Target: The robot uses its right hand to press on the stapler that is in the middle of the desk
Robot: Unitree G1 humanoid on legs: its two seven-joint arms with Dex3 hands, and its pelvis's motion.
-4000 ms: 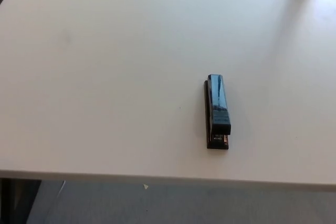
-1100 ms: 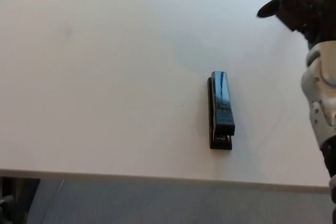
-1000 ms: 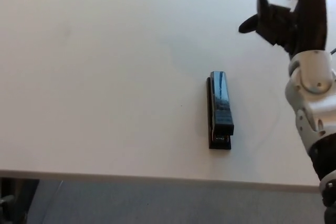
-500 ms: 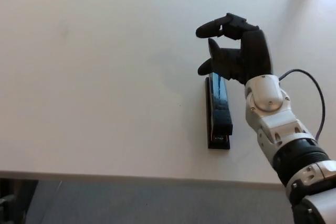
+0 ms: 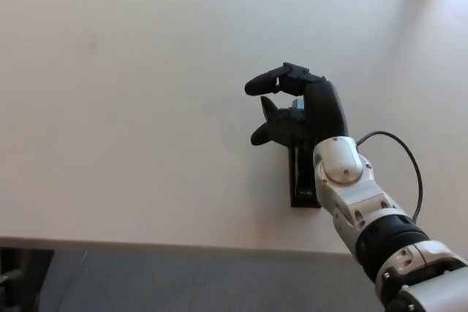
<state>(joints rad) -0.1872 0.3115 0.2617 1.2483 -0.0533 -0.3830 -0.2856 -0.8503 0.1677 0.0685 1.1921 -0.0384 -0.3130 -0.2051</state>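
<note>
Right hand (image 5: 303, 111): held over stapler's far end, fingers apart, nothing gripped.
Stapler (image 5: 303, 180): black, lengthwise, near end seen w/ tabletop (image 5: 131, 107) beneath.
Contact: can't be told.

Looks like an office to me: plain white desk (image 5: 131, 107), black stapler (image 5: 303, 180) near its front edge.

Staplers I count: one stapler (image 5: 301, 180), on the desk (image 5: 131, 107).
Desks: one.
Robot hands I see: one, the right hand (image 5: 303, 111), over the stapler.
</note>
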